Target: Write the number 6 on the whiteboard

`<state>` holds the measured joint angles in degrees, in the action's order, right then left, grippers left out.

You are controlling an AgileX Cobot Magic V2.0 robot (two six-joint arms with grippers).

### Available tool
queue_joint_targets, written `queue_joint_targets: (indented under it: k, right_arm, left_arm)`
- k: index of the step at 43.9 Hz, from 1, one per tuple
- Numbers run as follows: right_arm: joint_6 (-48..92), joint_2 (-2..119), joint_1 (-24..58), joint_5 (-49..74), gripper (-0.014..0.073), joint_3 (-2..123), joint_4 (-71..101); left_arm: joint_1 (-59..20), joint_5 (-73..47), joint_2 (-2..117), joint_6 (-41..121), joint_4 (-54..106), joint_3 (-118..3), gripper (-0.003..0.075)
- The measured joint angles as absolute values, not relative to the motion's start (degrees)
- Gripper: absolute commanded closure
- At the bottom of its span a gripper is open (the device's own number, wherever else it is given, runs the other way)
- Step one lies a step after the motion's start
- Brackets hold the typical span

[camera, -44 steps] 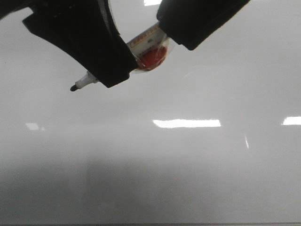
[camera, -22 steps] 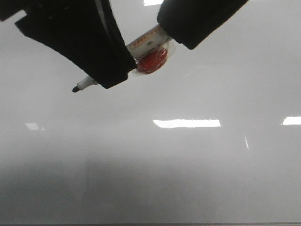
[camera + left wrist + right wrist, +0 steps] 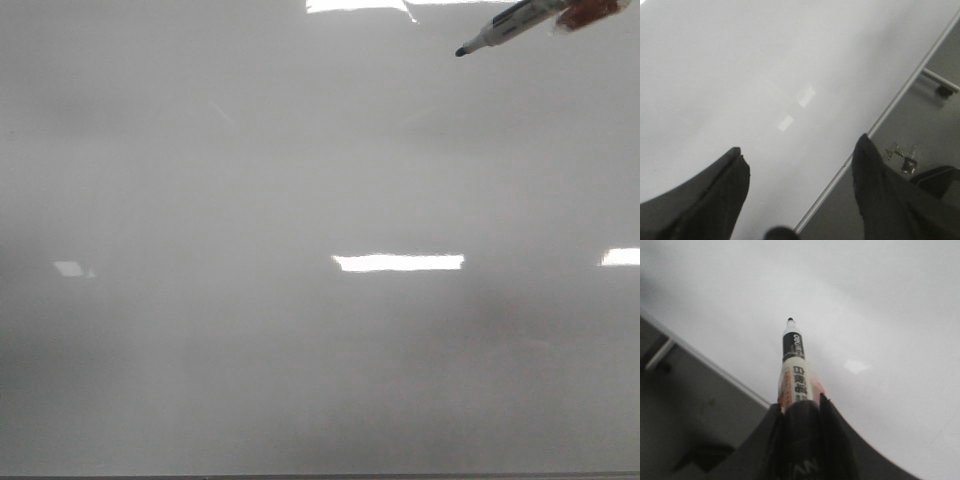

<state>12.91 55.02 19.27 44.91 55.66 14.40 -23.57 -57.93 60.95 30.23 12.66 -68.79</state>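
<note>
The whiteboard [image 3: 300, 330] fills the front view, glossy grey-white, with bright rectangular light reflections [image 3: 398, 262] across its middle and a thin dark edge along the bottom. No black stroke shows on the surface in any of the three views; the number 6 is not there to be seen.

Up in the top right corner of the front view, a marker [image 3: 505, 28] pokes in at a slant, dark tip pointing down and to the left, white collar behind it, and a bit of red at the frame's edge. Whether the tip touches the board, I cannot tell from here.

Over to the right wrist view: the right end effector [image 3: 799, 412] is clamped on that marker [image 3: 794, 367], its dark fingers [image 3: 827, 412] closed around the orange-and-white barrel, with the black band and the uncapped tip sticking out ahead over the board. The board's framed edge [image 3: 705, 365] runs diagonally beside it, darker ground beyond.

Left wrist view now: the left end effector [image 3: 800, 160] has its two dark fingers [image 3: 725, 185] spread well apart, nothing between them. Under it lies the whiteboard [image 3: 740, 65], and its pale frame edge [image 3: 890, 105] cuts diagonally across, with the floor and a caster [image 3: 942, 90] past it.
</note>
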Motion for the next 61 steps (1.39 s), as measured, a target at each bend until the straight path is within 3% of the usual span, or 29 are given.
queue_joint_targets:
  k: [8,21,52,61]
  right_arm:
    - [12.0,52.3,19.2,27.7,0.0660,43.6,16.0]
    - [11.7,57.6,18.9,16.9,0.0660,42.1,17.2]
    - [11.6,70.5,17.6,14.6,0.0660,49.4,17.7]
    - [12.5,73.9,20.8,21.7,0.0660,49.7,17.7]
  left_arm:
    - [-21.7,-56.7,59.6,29.9,13.4,-68.8,0.0281]
    - [-21.7,-56.5,60.3,29.9,13.8,-68.8,0.0281]
    - [-21.7,-56.5,60.4,29.8,14.0,-68.8,0.0281]
    - [-21.7,-56.5,60.4,29.8,14.3,-68.8,0.0281]
